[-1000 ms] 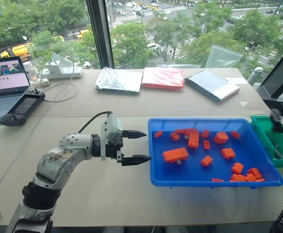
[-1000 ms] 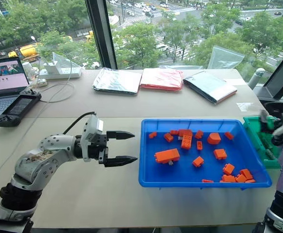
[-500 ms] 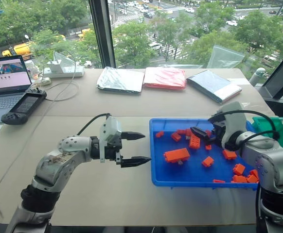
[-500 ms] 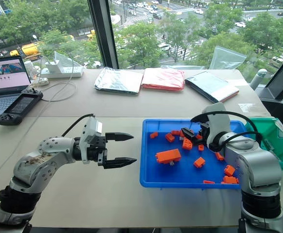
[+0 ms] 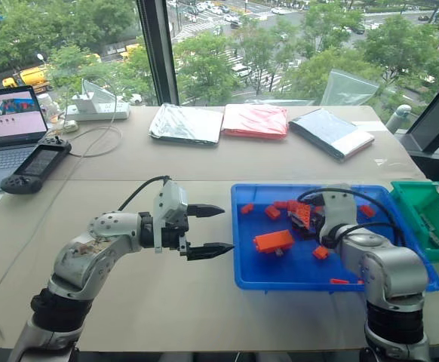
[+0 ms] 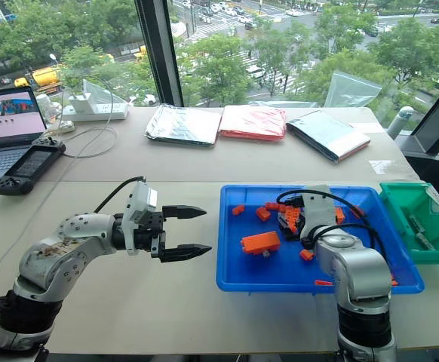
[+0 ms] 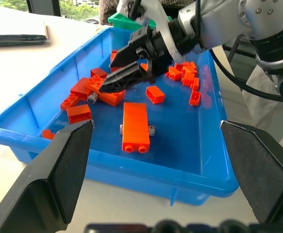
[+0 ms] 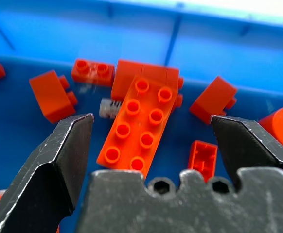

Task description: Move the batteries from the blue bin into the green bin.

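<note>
I see the right gripper [image 7: 113, 73] inside the blue bin [image 5: 280, 277], fingers spread wide, empty, over an orange brick [image 8: 140, 124] half-covering a battery [image 8: 108, 108]. The left gripper [image 5: 210, 228] hovers open at the bin's 9 o'clock. The green bin [image 5: 423, 219] sits at its 3 o'clock.

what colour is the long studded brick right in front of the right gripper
Bright orange. The long studded brick shows best in the right wrist view, between the open fingers.
</note>
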Robot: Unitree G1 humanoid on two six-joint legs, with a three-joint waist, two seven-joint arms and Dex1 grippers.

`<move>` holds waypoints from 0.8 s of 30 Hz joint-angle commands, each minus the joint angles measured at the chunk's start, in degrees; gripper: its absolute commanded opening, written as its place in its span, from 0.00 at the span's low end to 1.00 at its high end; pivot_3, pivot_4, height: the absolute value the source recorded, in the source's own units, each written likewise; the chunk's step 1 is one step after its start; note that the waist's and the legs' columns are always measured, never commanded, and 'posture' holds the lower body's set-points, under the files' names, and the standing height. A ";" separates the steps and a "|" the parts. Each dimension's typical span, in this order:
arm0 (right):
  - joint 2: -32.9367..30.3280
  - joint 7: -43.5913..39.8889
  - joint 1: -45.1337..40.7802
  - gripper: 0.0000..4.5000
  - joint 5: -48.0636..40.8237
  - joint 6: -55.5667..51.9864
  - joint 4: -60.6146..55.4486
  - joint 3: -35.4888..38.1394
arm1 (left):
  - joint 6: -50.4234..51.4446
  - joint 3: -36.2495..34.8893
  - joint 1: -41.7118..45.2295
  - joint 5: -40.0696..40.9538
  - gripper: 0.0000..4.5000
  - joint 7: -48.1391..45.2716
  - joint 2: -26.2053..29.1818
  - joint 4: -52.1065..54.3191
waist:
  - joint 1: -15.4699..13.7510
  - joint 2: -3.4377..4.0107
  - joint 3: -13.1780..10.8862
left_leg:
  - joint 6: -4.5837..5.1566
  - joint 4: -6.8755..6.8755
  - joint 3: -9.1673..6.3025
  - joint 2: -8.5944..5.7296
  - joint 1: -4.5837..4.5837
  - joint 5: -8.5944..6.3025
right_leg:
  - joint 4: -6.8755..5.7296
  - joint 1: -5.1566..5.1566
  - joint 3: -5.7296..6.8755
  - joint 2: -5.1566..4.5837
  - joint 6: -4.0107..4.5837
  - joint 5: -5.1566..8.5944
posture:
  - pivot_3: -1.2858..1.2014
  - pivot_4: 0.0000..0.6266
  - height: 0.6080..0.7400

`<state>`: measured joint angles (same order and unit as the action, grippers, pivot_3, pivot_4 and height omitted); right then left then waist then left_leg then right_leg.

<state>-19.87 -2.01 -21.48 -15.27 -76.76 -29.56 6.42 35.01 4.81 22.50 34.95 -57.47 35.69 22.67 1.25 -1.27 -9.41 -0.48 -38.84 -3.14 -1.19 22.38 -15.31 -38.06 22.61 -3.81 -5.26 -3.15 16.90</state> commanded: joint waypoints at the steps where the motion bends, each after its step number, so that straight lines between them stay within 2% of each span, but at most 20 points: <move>1: 0.86 0.80 -0.05 0.99 1.26 -0.31 -2.34 -1.49 | -0.78 -0.74 0.85 0.85 1.00 -0.34 0.02 1.44 | 0.12 0.00 0.00 | 0.00 0.00 0.00 0.01 0.00 0.00 | 0.00 0.00 0.00 0.01 0.00 0.00 | 0.52 0.24 1.00; 8: 1.36 1.06 0.09 0.99 3.23 1.65 0.00 -2.07 | -0.81 -0.72 0.93 0.86 1.00 -0.31 -0.12 1.35 | 0.32 0.00 0.00 | 0.00 0.00 -0.01 0.00 0.00 0.00 | -0.01 0.01 0.00 0.00 0.00 0.00 | 0.52 0.24 1.00; 11: 1.43 0.81 0.18 0.83 3.84 2.24 0.78 -2.02 | -0.86 -0.74 1.01 0.80 1.00 -0.26 -0.17 1.26 | 0.47 0.00 0.00 | 0.00 0.00 0.00 -0.01 0.00 0.00 | -0.01 0.01 0.00 0.00 0.00 0.00 | 0.52 0.24 1.00; 12: 1.62 0.82 0.14 0.74 4.01 2.48 0.94 -1.88 | -0.88 -0.72 0.99 0.77 1.00 -0.24 -0.18 1.26 | 0.53 0.00 0.00 | 0.00 0.01 0.00 0.00 0.00 0.00 | -0.01 0.01 0.00 0.01 0.00 0.00 | 0.52 0.24 1.00; 13: 1.79 0.83 0.09 0.69 4.16 2.74 1.11 -1.77 | -0.90 -0.72 0.96 0.74 1.00 -0.24 -0.17 1.26 | 0.61 0.00 0.00 | 0.00 0.01 -0.01 0.00 0.00 0.00 | -0.01 0.02 0.00 0.01 0.00 0.00 | 0.52 0.24 1.00; 14: 1.91 0.84 0.07 0.59 4.25 2.92 1.23 -1.70 | -0.91 -0.72 0.94 0.72 1.00 -0.24 -0.15 1.26 | 0.67 0.00 0.00 | 0.00 0.01 -0.01 0.00 0.00 0.00 | -0.01 0.02 0.00 0.01 0.00 0.00 | 0.52 0.24 1.00; 15: 1.93 0.86 0.07 0.54 4.37 3.12 1.42 -1.72 | -0.88 -0.75 0.92 0.73 1.00 -0.20 -0.15 1.27 | 0.74 0.00 0.00 | 0.00 0.01 0.00 0.00 0.00 0.00 | -0.01 0.02 0.00 0.01 0.00 0.00 | 0.52 0.24 1.00; 17: 2.08 0.83 0.06 0.36 4.47 3.40 1.64 -1.71 | -0.88 -0.84 0.89 0.73 1.00 -0.14 -0.11 1.28 | 0.91 0.00 0.00 | 0.00 0.02 -0.01 0.01 0.00 0.00 | -0.01 0.02 0.00 0.01 0.00 0.00 | 0.52 0.24 1.00; 18: 2.12 0.79 0.04 0.32 4.59 3.49 1.72 -1.72 | -0.90 -0.87 0.88 0.71 1.00 -0.13 -0.09 1.28 | 0.99 0.00 0.00 | 0.00 0.02 -0.01 0.01 0.00 0.00 | -0.01 0.02 0.00 0.01 0.00 0.00 | 0.52 0.24 1.00; 24: 1.66 0.59 -0.24 0.32 4.68 3.54 0.25 0.15 | -0.78 -0.96 0.80 0.83 1.00 -0.21 0.07 1.39 | 1.07 0.00 0.00 | -0.01 0.01 -0.01 0.01 -0.01 0.00 | -0.02 0.01 0.00 0.01 0.00 0.00 | 0.52 0.24 1.00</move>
<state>-17.69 -1.21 -21.21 -11.28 -74.60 -26.95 4.17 35.01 4.82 22.54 34.95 -57.44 35.62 22.66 2.32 -1.27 -9.40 -0.48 -38.82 -3.15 -1.19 22.38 -15.30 -38.08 22.62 -3.80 -5.25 -3.15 16.89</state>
